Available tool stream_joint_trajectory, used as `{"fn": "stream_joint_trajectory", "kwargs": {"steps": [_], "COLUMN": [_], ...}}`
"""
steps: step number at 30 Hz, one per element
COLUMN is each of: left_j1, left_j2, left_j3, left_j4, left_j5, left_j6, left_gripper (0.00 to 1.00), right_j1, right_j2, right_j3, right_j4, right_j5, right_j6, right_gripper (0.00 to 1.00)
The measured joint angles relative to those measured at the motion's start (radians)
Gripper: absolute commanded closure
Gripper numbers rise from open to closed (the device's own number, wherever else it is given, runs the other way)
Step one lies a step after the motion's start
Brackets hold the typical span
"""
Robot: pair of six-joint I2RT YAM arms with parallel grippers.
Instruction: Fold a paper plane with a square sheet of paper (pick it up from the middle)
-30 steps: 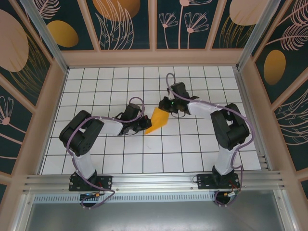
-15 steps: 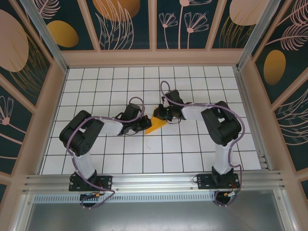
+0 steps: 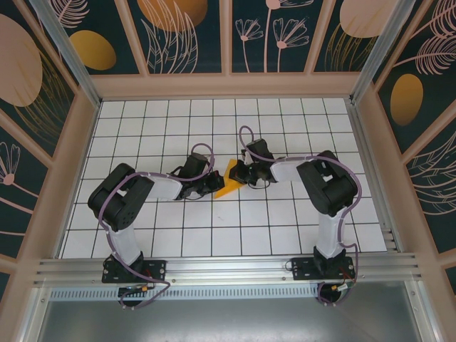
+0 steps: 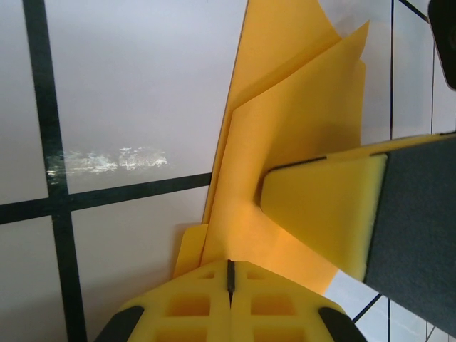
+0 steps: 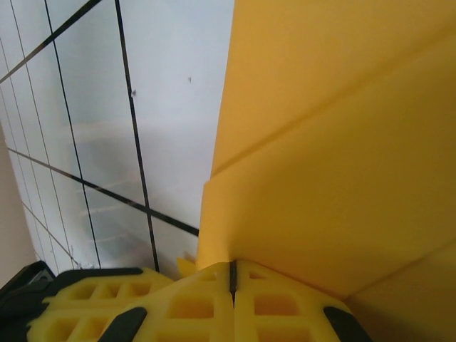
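Count: one piece of orange-yellow paper [image 3: 229, 183], two arms, two claws. The paper lies near the middle of the white gridded table [image 3: 142, 142], between the left gripper [image 3: 212, 184] and the right gripper [image 3: 241, 173], which face each other across it. From above it reads as a small wedge, narrow end toward the near side. Left wrist view: the left gripper [image 4: 230, 274] has its two yellow tips pressed together on a single seam, and the paper [image 4: 299, 121] comes out from between them, so it is pinched. At least three overlapping layers can be counted there, fanning apart toward the top. One yellow pad [image 4: 324, 210] of the right claw presses flat against the sheet from the right. Right wrist view: the right gripper [image 5: 232, 274] is likewise pressed together, tips meeting on one seam, with the paper [image 5: 342, 142] clamped between them; two stepped layer edges run diagonally across it. Hard to make out: both claws cover the wedge's side edges from above, so its full outline is unclear. Both wrist views cut the paper off at the frame edge. Whether its underside touches the table cannot be told.
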Motion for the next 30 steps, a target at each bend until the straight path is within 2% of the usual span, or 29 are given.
{"fn": "stream_joint_trajectory", "kwargs": {"steps": [11, 14, 19, 25, 30], "left_j1": [0.0, 0.0, -0.001, -0.001, -0.001], "left_j2": [-0.002, -0.003, -0.038, -0.148, -0.169], "left_j3": [0.007, 0.015, 0.018, 0.007, -0.012], "left_j4": [-0.016, -0.033, -0.097, -0.129, -0.129], "left_j5": [-0.001, -0.003, -0.022, -0.018, 0.007], "left_j6": [0.0, 0.0, -0.008, -0.034, -0.05], "left_gripper": [1.0, 0.96, 0.83, 0.81, 0.82], "right_j1": [0.0, 0.0, 0.001, 0.001, 0.001], "right_j2": [-0.005, -0.002, 0.0, 0.001, 0.005], "right_j3": [-0.015, -0.015, -0.015, -0.014, -0.012], "right_j4": [0.003, 0.004, 0.004, 0.004, 0.004], "right_j5": [0.0, 0.002, 0.004, 0.004, 0.003], "right_j6": [0.005, 0.005, 0.004, 0.004, 0.004], "right_gripper": [0.97, 0.98, 0.98, 0.98, 0.98]}}
